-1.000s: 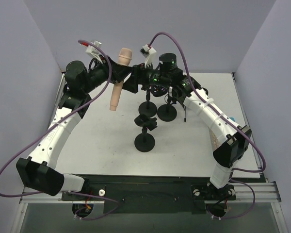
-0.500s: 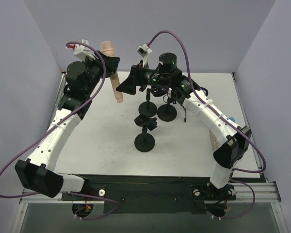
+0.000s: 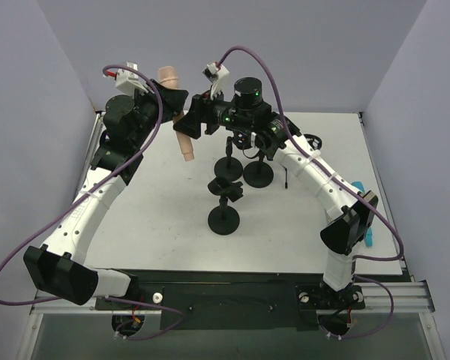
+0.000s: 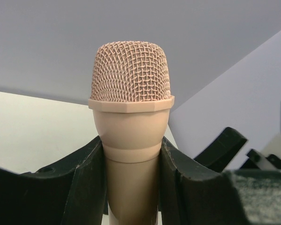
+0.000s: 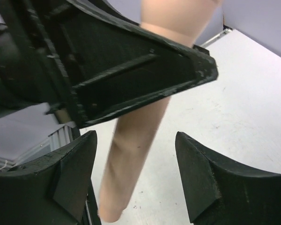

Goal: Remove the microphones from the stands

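A peach microphone [image 3: 177, 112] hangs in the air at the back left, mesh head up. My left gripper [image 3: 174, 101] is shut on its neck just below the head, with the black fingers [image 4: 86, 180] pressed on both sides of the body [image 4: 131, 140]. My right gripper [image 3: 191, 124] is open just right of the handle; in the right wrist view the handle [image 5: 131, 154] passes between its spread fingers without touching them. Black microphone stands [image 3: 225, 202] stand on the white table, apart from the microphone.
Two more black round-based stands [image 3: 256, 172] stand behind the front one. A blue object [image 3: 366, 238] lies at the table's right edge beside the right arm. Grey walls close in the back and sides.
My left gripper has carried the microphone to the left, away from the stands. My right gripper has followed it leftward and now sits open around the handle.
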Tool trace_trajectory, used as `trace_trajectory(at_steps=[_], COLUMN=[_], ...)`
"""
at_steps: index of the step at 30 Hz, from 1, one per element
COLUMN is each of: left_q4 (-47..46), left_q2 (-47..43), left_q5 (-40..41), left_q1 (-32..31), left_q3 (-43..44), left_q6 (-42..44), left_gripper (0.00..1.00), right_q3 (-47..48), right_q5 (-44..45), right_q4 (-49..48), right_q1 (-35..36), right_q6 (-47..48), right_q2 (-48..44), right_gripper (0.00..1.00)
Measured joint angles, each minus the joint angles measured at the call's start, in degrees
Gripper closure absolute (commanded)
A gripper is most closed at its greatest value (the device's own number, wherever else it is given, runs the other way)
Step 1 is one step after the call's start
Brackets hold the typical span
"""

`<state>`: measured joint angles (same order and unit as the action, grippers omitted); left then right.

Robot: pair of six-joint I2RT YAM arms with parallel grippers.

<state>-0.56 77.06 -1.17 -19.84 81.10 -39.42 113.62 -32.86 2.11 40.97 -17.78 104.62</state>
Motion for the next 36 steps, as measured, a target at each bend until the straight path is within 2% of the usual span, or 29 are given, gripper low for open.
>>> trace_trajectory(at_steps=[4, 8, 10, 11, 12, 13, 14, 15, 17, 22, 26, 30, 36], left_q4=[0.2, 0.2, 0.2, 0.2, 0.2, 0.1, 0.1, -0.1, -0.1, -2.0, -4.0, -4.1, -3.0], left_q2=[0.0, 0.2, 0.5, 0.6, 0.7, 0.8, 0.7, 0.7, 1.0, 0.9, -0.6, -4.1, -7.5], left_q5=[-1.5, -2.8, -3.6, -3.8, -4.3, -4.5, -4.9, -5.1, -6.0, -11.2, -17.6, -22.4, -22.5], left_q1=[0.0, -0.2, -0.3, -0.4, -0.5, -0.7, -0.7, -0.7, -0.8, -1.1, -1.2, -1.2, -1.0], left_q3=[0.0, 0.0, 0.0, 0.0, 0.0, 0.0, 0.0, 0.0, 0.0, 0.0, -1.3, -3.3, -5.4], left_q6=[-0.7, -0.9, -0.9, -0.9, -1.0, -0.9, -0.7, -0.5, 0.0, 4.0, 10.2, 16.7, 22.8], left_gripper=[1.00, 1.00, 1.00, 1.00, 0.92, 0.70, 0.59, 0.40, 0.25, 0.22, 0.22, 0.23, 0.24], right_q3=[0.1, 0.0, 0.0, 0.0, 0.0, 0.1, 0.1, 0.1, 0.1, -1.1, -6.0, -10.9, -16.8], right_q5=[1.1, 1.6, 1.6, 1.6, 1.6, 2.6, 2.3, 1.8, 1.9, 2.0, 2.3, 4.2, 8.8], right_q4=[1.8, 3.4, 3.4, 3.5, 3.7, 4.2, 4.4, 4.5, 5.1, 6.1, 7.9, 11.6, 19.4], right_q1=[0.0, 0.0, 0.0, 0.0, 0.0, 0.0, 0.0, -0.2, -0.3, -1.6, -6.6, -15.3, -33.0], right_q6=[1.3, 2.6, 3.0, 3.3, 3.7, 3.4, 3.8, 4.2, 4.9, 6.2, 7.6, 11.4, 16.6], right_q2=[1.8, 2.1, 2.1, 2.1, 2.1, 2.1, 2.1, 2.1, 2.0, 0.6, -6.2, -17.9, -35.4], right_gripper=[0.41, 0.50, 0.67, 0.83, 0.92, 1.00, 1.00, 1.00, 1.00, 1.00, 1.00, 1.00, 1.00])
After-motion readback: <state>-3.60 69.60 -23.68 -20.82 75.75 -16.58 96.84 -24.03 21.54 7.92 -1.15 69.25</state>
